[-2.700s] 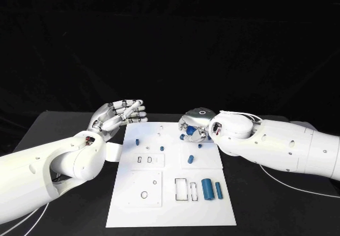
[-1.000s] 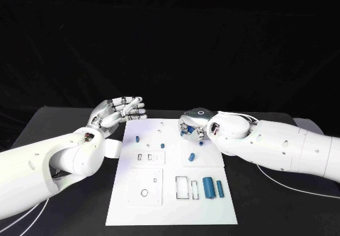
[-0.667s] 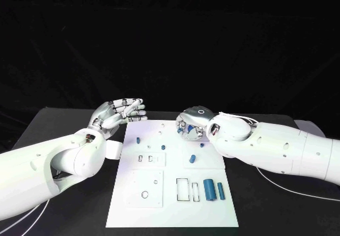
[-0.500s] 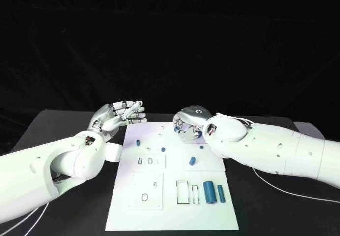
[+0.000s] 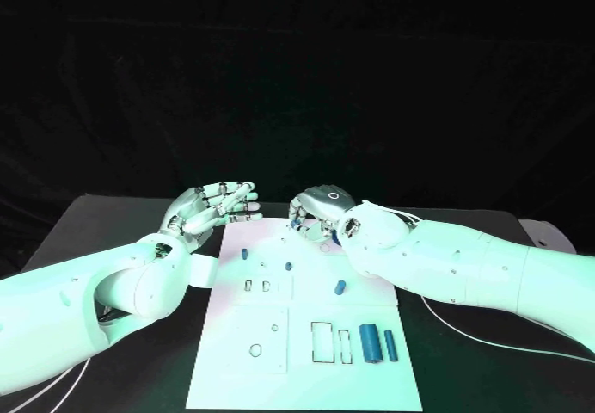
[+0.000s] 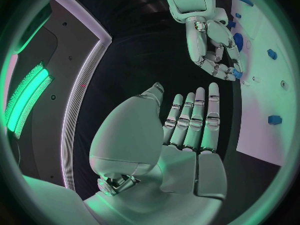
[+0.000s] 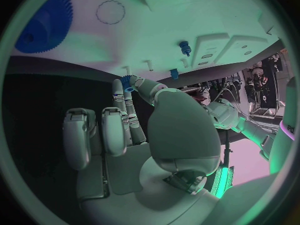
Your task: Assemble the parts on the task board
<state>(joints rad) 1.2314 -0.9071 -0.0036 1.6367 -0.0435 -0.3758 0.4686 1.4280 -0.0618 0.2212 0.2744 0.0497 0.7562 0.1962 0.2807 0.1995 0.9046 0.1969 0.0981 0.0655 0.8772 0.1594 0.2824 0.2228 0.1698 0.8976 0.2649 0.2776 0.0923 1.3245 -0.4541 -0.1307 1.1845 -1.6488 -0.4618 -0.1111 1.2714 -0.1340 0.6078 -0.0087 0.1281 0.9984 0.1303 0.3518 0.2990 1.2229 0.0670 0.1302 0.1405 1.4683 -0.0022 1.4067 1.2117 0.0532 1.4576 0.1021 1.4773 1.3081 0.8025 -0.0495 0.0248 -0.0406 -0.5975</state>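
Right hand pinches a small blue toothed part at its fingertips above the far edge of the white task board. Left hand hovers at the board's far left corner, fingers apart, holding nothing. Two blue cylinders lie on the board's near right area, beside two rectangular slots.

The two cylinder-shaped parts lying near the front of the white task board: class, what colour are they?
Blue. The two cylinder-shaped parts show best in the head view.

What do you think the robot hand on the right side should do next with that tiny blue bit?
Probably carry the small blue part down toward a peg or hole at the far end of the task board and seat it. The right robot hand pinches it at its fingertips above that end. The left robot hand is open beside the board, holding nothing.
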